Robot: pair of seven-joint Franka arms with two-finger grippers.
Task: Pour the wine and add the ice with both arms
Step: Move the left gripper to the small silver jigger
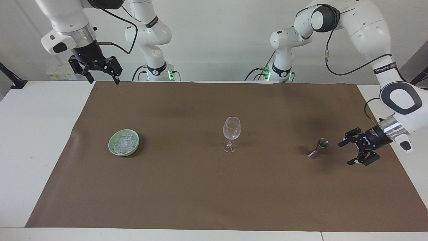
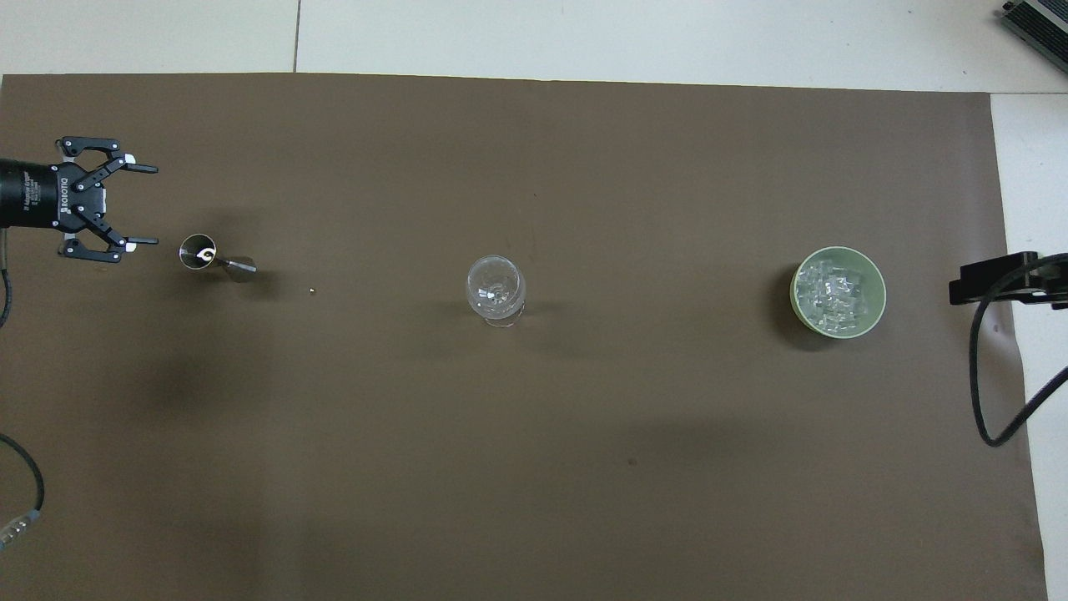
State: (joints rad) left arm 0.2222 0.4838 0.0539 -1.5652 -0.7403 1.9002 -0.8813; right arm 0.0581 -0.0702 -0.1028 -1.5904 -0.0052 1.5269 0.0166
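Note:
A clear stemmed wine glass [image 1: 231, 134] [image 2: 496, 290] stands upright mid-mat. Toward the right arm's end sits a green bowl [image 1: 110, 146] [image 2: 795, 294] heaped with ice [image 1: 124, 142] [image 2: 834, 292]. A small steel jigger [image 1: 319, 148] [image 2: 209, 255] stands toward the left arm's end. My left gripper [image 1: 344, 154] [image 2: 154, 205] hovers low beside the jigger, open, slanting down and pointing at it, a short gap away and holding nothing. My right gripper [image 1: 103, 81] hangs open and empty high over the mat's edge at its end of the table, waiting. No wine is in view.
A brown mat [image 1: 214, 201] covers most of the white table [image 1: 33, 134]. A tiny speck [image 2: 311, 290] lies on the mat between jigger and glass. A black cable [image 2: 989, 401] loops at the right arm's end of the table.

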